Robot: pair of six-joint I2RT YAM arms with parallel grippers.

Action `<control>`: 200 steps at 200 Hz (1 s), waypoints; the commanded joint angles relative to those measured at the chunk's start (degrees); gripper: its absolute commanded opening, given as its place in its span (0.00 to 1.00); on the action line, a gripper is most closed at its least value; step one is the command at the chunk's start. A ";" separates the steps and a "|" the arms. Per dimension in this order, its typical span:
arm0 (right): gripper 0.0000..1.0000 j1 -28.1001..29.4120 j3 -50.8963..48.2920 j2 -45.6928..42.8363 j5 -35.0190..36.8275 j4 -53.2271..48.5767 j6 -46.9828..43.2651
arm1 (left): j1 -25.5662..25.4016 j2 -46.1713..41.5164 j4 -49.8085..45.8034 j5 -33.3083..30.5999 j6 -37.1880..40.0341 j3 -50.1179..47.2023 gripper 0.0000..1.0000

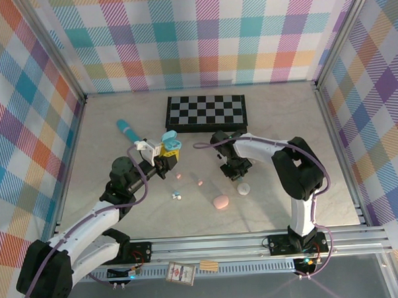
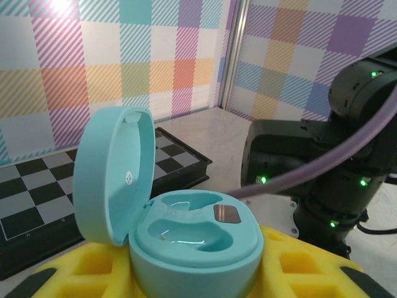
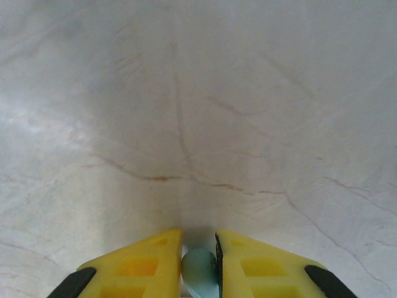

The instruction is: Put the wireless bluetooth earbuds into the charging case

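The teal charging case (image 2: 195, 239) stands open between the yellow fingers (image 2: 304, 267) of my left gripper (image 2: 195, 273), which is shut on its base. Its lid (image 2: 115, 174) is tipped up to the left and both sockets are empty. From above, the case (image 1: 169, 138) is held over the table's middle by the left gripper (image 1: 166, 152). My right gripper (image 3: 199, 261) is part open around a pale blue earbud (image 3: 200, 270) close above the marble table. From above, this gripper (image 1: 232, 172) points down right of the case. Two pink earbuds (image 1: 200, 183) and a white-and-blue one (image 1: 176, 197) lie on the table.
A pink case (image 1: 220, 202) and a white case (image 1: 243, 188) lie near the right gripper. A folded chessboard (image 1: 206, 112) sits at the back and a teal pen-like stick (image 1: 126, 130) at the back left. The right arm's black wrist (image 2: 310, 167) looms just right of the held case.
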 commanded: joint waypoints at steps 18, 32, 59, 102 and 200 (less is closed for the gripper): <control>0.22 -3.57 4.37 2.37 -1.56 0.87 4.39 | 0.54 0.51 1.71 1.79 0.76 1.03 0.28; 0.24 -4.10 5.06 3.30 -1.79 0.80 4.45 | 0.54 0.56 1.30 2.14 0.80 1.28 0.28; 0.29 -4.32 5.20 3.86 -1.96 0.96 3.28 | 0.54 0.47 0.90 2.43 0.90 1.38 0.28; 0.32 -4.30 5.30 4.48 -2.06 0.66 1.91 | 0.54 0.36 0.98 2.27 0.85 1.23 0.28; 0.19 -4.33 5.38 0.09 -2.86 -0.27 3.61 | -1.04 1.49 -0.03 2.24 3.68 1.82 0.28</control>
